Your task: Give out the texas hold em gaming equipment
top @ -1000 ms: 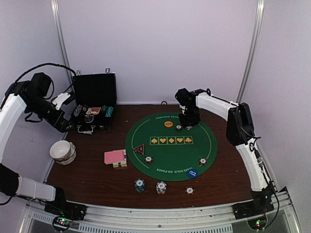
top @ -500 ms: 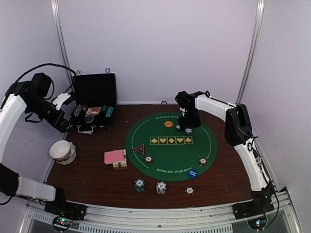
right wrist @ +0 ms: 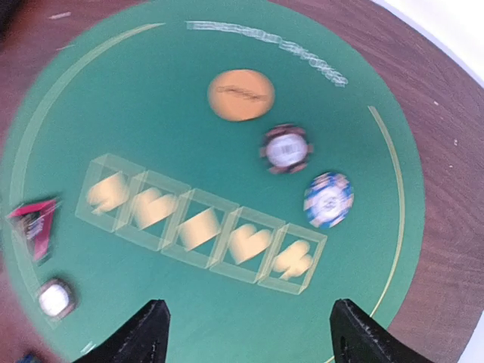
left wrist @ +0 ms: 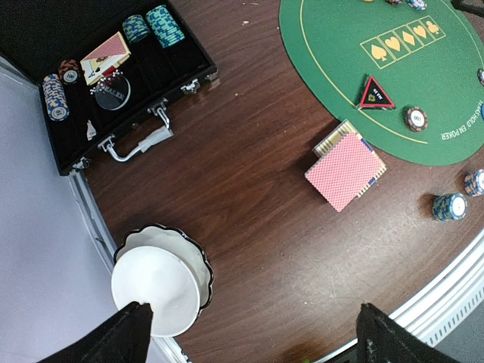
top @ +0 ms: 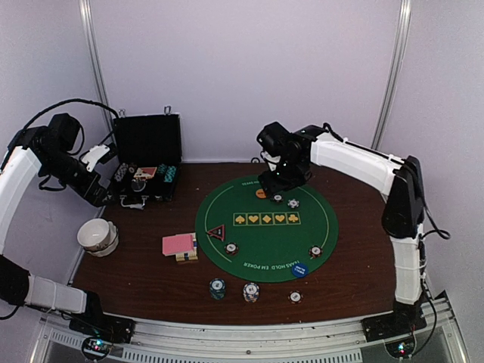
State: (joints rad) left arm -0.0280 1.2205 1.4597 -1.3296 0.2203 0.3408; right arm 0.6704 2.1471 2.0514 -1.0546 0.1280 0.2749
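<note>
From above, the right gripper hovers over the far rim of the round green felt mat, whose edge lettering reads "TEXAS HOLD EM POKER".

In the left wrist view, the left gripper is spread wide and empty. The stack of pink-red-backed playing cards lies ahead to its right, and the open black hard case ahead to its left.

In the right wrist view, the fingers are wide apart with nothing between them. Ahead lie a flat orange disc, a brown-red stripe-edged chip and a blue-white stripe-edged chip, close together but not touching. This far seat looks served, so the next move probably calls for fetching chips for another seat.
</note>
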